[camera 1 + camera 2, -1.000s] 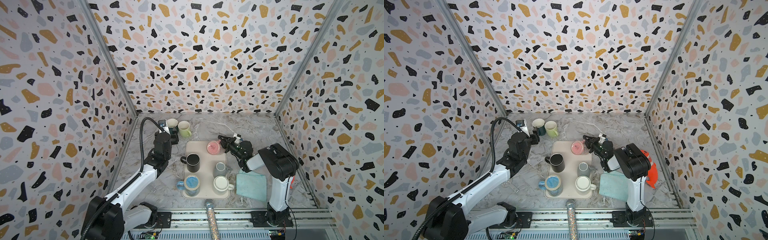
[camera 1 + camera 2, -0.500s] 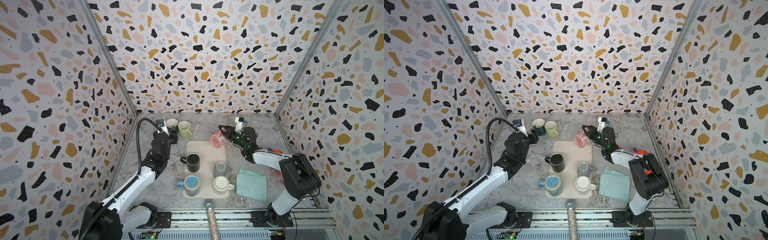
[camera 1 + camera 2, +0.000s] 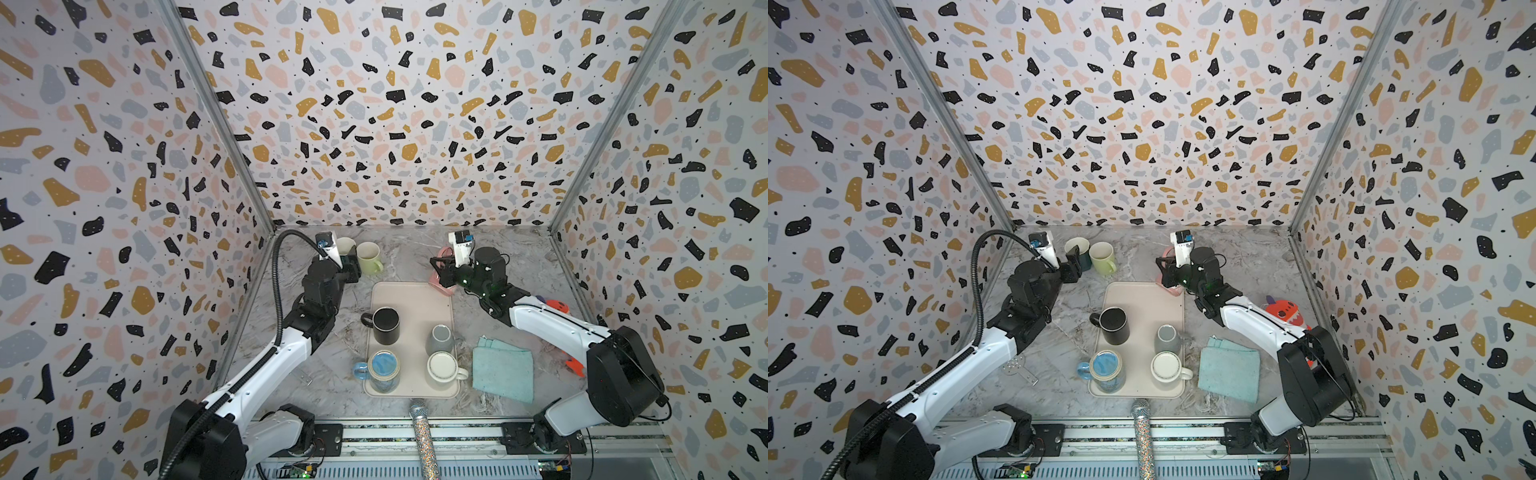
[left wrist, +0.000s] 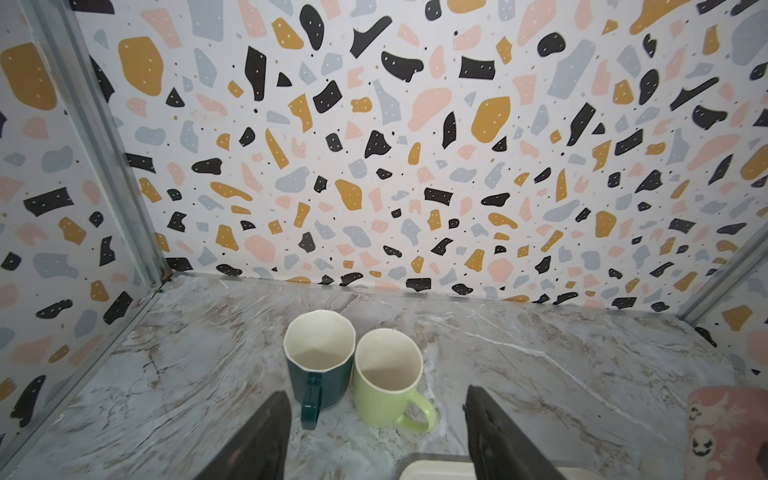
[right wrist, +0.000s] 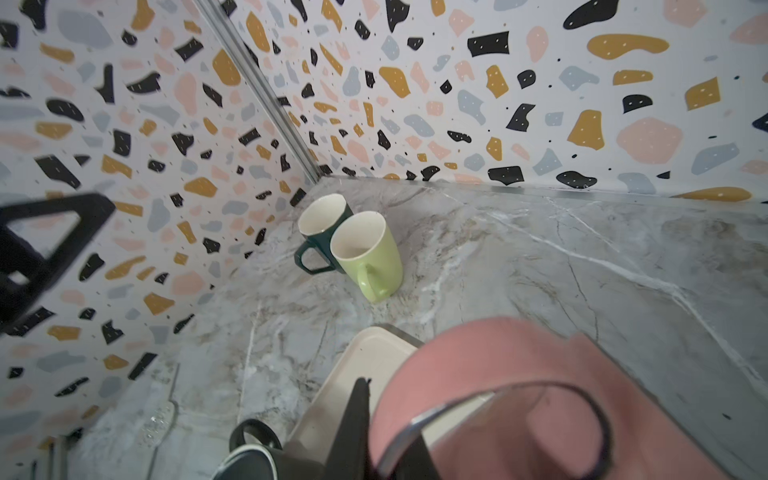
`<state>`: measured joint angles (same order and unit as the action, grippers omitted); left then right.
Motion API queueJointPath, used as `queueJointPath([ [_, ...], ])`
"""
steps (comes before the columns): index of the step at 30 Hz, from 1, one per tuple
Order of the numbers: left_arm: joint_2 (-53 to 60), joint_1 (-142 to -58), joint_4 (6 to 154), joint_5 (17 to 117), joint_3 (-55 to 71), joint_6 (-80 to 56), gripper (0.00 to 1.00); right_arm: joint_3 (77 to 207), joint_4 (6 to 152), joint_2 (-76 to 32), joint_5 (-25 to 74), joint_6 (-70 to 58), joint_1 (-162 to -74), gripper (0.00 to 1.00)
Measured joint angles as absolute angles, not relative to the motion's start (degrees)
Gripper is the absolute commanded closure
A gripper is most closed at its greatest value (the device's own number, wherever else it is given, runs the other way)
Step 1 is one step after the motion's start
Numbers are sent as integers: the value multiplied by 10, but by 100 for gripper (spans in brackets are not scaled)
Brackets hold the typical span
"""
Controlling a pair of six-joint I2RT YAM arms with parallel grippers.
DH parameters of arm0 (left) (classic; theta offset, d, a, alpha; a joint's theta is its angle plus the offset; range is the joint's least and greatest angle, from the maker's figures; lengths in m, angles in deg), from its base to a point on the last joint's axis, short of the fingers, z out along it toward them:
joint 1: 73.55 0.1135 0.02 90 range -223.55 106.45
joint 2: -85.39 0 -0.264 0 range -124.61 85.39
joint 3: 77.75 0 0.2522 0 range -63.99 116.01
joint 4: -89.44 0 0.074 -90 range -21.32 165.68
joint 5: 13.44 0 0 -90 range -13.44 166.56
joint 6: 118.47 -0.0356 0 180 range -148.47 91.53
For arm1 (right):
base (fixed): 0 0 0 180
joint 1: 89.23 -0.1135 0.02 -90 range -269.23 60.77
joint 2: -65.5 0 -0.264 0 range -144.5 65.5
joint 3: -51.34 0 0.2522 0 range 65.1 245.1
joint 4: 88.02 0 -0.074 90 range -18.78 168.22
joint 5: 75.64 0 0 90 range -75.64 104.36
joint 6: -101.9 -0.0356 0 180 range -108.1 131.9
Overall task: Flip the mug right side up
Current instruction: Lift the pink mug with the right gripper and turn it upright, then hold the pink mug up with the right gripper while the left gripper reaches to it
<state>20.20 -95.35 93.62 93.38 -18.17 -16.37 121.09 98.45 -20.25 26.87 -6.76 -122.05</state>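
A pink mug (image 3: 441, 286) hangs tilted above the far right corner of the cream tray (image 3: 415, 299). My right gripper (image 3: 442, 268) is shut on its handle. In the right wrist view the pink mug (image 5: 519, 365) fills the lower right and its handle faces the camera. One finger (image 5: 357, 415) lies outside the handle and the other is inside it. My left gripper (image 3: 351, 266) stands open and empty by the back left. Its fingers (image 4: 266, 432) sit just short of a dark green mug (image 4: 318, 365) and a light green mug (image 4: 384, 386), both upright.
On the tray stand a black mug (image 3: 386, 326), a grey mug (image 3: 441, 338) bottom up, a blue mug (image 3: 382, 370) and a white mug (image 3: 442, 365). A teal cloth (image 3: 503, 370) and an orange toy (image 3: 557, 305) lie to the right. A glittery microphone (image 3: 422, 432) lies at the front edge.
The right gripper has lifted the pink mug off the tray's far right corner, carried it toward the back and tilted it. The left arm has stretched slightly farther back.
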Motion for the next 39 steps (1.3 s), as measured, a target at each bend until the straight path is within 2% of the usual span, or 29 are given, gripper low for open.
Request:
queueJointPath([
  [4, 195, -954, 932, 905, -158, -165, 32, 1210, 947, -192, 211, 41, -1274, 100],
  [11, 181, -954, 911, 850, -107, -198, 33, 1180, 968, -149, 104, 218, -1356, 100],
  [17, 164, -954, 856, 810, -41, -254, 33, 1123, 1061, -144, -26, 396, -1412, 100],
  [23, 142, -954, 814, 713, 21, -294, 32, 1095, 1186, -185, -128, 553, -1441, 100],
  [31, 96, -954, 696, 527, 101, -377, 28, 1092, 1271, -214, -177, 650, -1449, 100],
  [39, 68, -954, 568, 413, 146, -466, 22, 1092, 1307, -215, -187, 691, -1449, 100],
])
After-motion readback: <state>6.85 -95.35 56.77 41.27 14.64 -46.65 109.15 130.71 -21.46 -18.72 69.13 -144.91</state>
